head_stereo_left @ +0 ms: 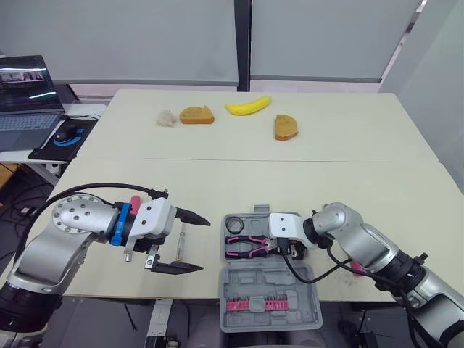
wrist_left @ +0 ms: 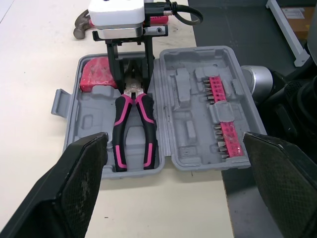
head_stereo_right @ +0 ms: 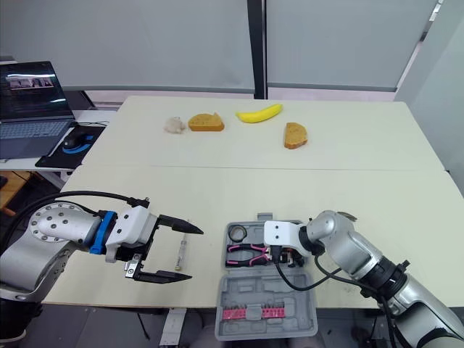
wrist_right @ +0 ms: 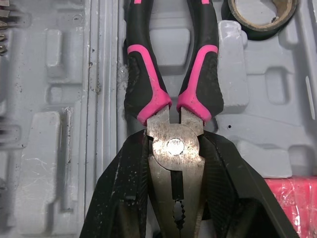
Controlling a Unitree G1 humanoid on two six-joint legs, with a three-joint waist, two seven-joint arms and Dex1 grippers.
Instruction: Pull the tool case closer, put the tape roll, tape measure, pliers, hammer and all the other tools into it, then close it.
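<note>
The grey tool case [head_stereo_left: 304,279] lies open at the table's front edge, its lid with pink bit holders hanging past the edge. Pink-and-black pliers [wrist_right: 173,99] rest in their slot. My right gripper [wrist_right: 174,144] is shut on the pliers' metal head. A black tape roll [head_stereo_left: 234,225] and a red tape measure [wrist_left: 99,74] sit in the case. The hammer [wrist_left: 81,27] lies on the table behind the right gripper. My left gripper [head_stereo_left: 203,245] is open just left of the case, its fingers well above the table, where a small screwdriver [head_stereo_left: 181,243] lies.
At the far side lie a banana [head_stereo_left: 248,106], two bread slices [head_stereo_left: 196,115] [head_stereo_left: 286,127] and a pale crumpled lump [head_stereo_left: 167,118]. A laptop [head_stereo_left: 25,94] and a mouse [head_stereo_left: 67,134] sit on a side desk to the left.
</note>
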